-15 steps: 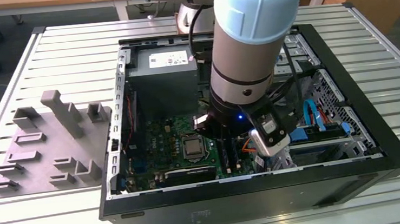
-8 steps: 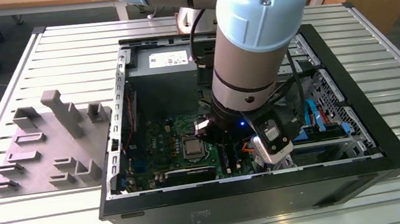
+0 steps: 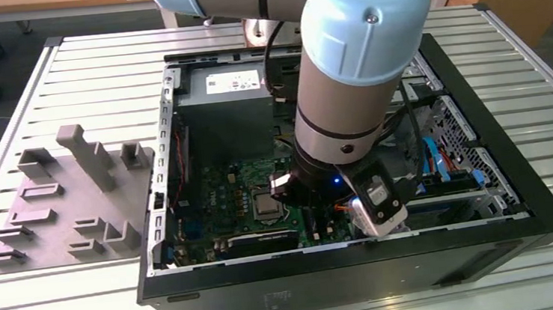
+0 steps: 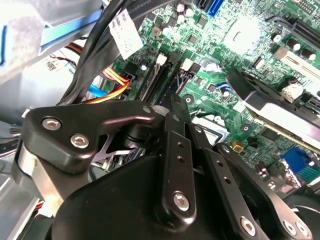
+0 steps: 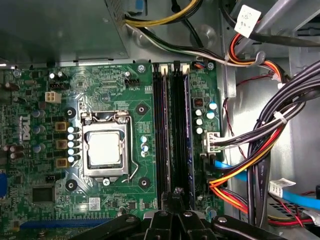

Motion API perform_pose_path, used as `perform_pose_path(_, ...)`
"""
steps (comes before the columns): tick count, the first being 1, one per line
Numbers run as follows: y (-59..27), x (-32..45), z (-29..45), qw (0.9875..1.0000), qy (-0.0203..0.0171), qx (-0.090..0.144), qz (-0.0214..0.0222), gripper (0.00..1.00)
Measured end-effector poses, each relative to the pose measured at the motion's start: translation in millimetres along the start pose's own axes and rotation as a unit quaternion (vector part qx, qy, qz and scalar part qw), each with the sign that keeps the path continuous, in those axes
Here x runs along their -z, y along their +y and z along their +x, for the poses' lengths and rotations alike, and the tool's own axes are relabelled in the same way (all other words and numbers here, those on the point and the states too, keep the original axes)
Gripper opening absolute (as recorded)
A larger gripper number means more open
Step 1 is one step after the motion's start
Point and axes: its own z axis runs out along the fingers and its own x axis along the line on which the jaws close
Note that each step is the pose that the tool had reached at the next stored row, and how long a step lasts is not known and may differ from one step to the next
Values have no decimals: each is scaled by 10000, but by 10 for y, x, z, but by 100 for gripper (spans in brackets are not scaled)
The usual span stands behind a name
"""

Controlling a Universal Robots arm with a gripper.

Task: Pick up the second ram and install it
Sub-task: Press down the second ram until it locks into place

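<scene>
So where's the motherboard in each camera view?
Exterior view: motherboard inside the case, on the exterior view's left of the arm.
First wrist view: it surrounds the processor socket.
Second wrist view: it lies beyond the end effector.
Shared landmark: orange cables beside it.

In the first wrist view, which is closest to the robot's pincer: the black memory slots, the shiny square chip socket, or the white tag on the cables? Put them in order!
1. The black memory slots, running straight away from the pincer.
2. The shiny square chip socket, out to one side on the green board.
3. The white tag, far off on the cables at the case's edge.
</scene>
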Motion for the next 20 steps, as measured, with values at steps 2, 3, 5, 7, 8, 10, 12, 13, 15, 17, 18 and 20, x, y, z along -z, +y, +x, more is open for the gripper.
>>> perform_pose_path(2,0,-5,0,10000,0,0,0,11)
perform_pose_path(3,-1,-16,0,10000,0,0,-1,11)
perform_pose_path(5,-2,-33,0,10000,0,0,0,11)
perform_pose_path(7,-3,-33,0,10000,0,0,1,11)
perform_pose_path(8,-2,-34,0,10000,0,0,1,11)
perform_pose_path(10,-3,-53,-1,10000,0,0,-2,11)
perform_pose_path(12,-5,-76,-1,10000,0,0,1,11)
perform_pose_path(13,-6,-78,-1,10000,0,0,2,11)
perform_pose_path(15,-6,-80,-1,10000,1,0,2,11)
perform_pose_path(17,-6,-91,-1,10000,0,0,1,11)
perform_pose_path(18,-7,-104,-1,10000,1,0,2,11)
perform_pose_path(20,-9,-116,-1,10000,1,0,2,11)
